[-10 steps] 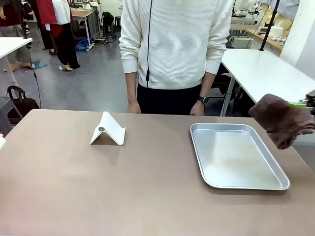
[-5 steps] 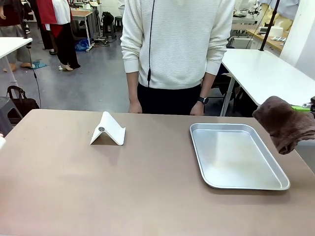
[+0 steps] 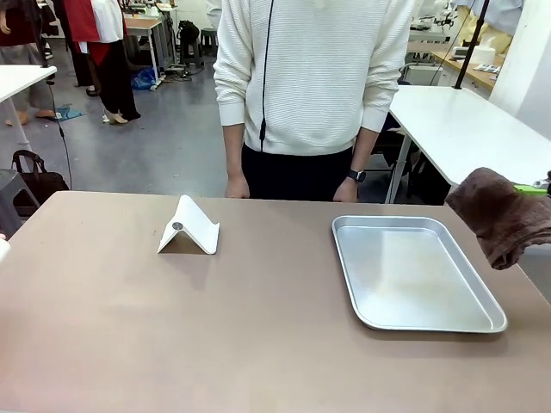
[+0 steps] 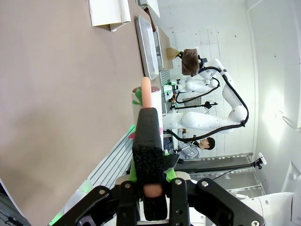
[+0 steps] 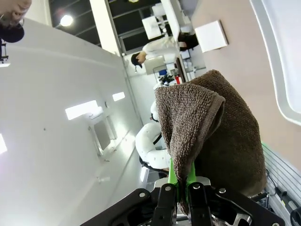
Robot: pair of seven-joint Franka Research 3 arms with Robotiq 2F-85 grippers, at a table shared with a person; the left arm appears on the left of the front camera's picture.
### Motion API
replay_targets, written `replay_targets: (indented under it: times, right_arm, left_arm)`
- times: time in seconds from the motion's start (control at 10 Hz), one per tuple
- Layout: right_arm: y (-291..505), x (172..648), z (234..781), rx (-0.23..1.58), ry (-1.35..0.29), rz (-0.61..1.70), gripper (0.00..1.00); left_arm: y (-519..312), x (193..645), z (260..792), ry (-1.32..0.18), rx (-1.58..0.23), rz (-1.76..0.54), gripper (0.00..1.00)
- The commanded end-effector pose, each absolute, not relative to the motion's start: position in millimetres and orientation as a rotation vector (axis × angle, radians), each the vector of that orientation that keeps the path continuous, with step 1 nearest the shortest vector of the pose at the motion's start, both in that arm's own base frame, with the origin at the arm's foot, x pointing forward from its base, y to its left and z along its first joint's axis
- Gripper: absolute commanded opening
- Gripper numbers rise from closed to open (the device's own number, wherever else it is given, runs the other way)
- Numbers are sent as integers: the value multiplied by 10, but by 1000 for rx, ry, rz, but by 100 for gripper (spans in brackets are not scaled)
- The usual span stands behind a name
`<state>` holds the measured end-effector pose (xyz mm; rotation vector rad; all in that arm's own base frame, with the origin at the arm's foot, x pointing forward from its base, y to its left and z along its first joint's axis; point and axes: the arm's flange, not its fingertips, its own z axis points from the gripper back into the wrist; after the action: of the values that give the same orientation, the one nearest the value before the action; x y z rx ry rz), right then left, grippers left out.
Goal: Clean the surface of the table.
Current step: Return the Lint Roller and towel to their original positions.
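The tan-brown table [image 3: 129, 327] spans the front view. Past its right edge, above table height, hangs a brown terry cloth [image 3: 504, 215], and my right gripper [image 3: 534, 187] is shut on it. The right wrist view shows the cloth [image 5: 211, 127] draped over the green pads [image 5: 175, 181], with the table [image 5: 235, 52] beyond. My left gripper [image 4: 149, 117] is shut on a white container [image 4: 153, 101] with green print and a pink part, held off the table's [image 4: 56, 94] near edge.
A silver metal tray [image 3: 413, 271] lies on the right half of the table. A white folded stand [image 3: 188, 228] sits left of centre. A person in a white sweater stands at the far edge with both hands [image 3: 234, 187] by the rim. A white-topped table [image 3: 465, 129] stands behind on the right.
My right gripper has carried the brown cloth a little to the right, toward the picture's edge. The stand and tray have not moved.
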<state>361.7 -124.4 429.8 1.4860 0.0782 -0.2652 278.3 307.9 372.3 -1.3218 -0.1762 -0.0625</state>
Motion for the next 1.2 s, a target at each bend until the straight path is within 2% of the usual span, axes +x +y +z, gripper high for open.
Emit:
replay_targets:
  times: [0.0, 0.8, 1.1]
  right_arm:
    - [-1268, 3608, 4349, 1494, 84, -262, 7]
    - [-1244, 3617, 4298, 1486, 78, -265, 7]
    - [-591, 3875, 4638, 1456, -4, -172, 7]
  left_arm:
    - [3045, 2753, 3747, -174, -1316, -63, 22]
    - [3079, 2783, 3723, -176, -1322, -63, 22]
    - [2384, 2904, 4393, -198, -1257, -224, 22]
